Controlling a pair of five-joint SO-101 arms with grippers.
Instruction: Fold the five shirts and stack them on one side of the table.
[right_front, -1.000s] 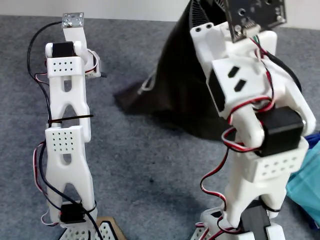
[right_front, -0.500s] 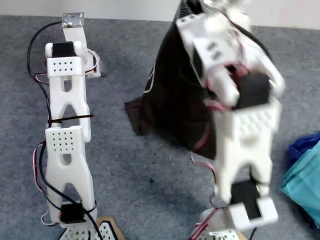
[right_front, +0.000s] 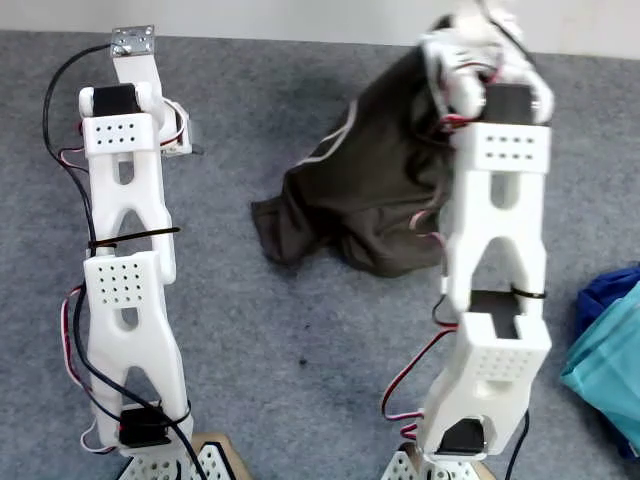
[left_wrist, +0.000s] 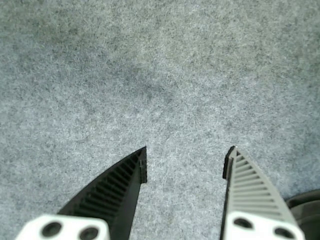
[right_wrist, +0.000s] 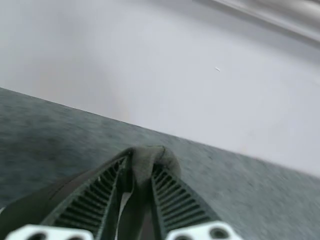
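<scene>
A dark shirt with a thin white trim lies bunched on the grey felt table near the far edge. One corner is lifted by my right gripper, which is shut on a fold of the dark shirt close to the back wall. The right arm stretches from the near edge to that far corner. My left gripper hangs open over bare felt with nothing between its fingers. The left arm stands along the left side, apart from the shirt.
Blue and teal shirts lie heaped at the right edge of the table. A pale wall rises right behind the table's far edge. Bare grey felt lies between the two arms.
The right arm has swung away from the camera toward the far edge, carrying the dark shirt's corner lower so the cloth slumped onto the table. The left arm shifted only slightly.
</scene>
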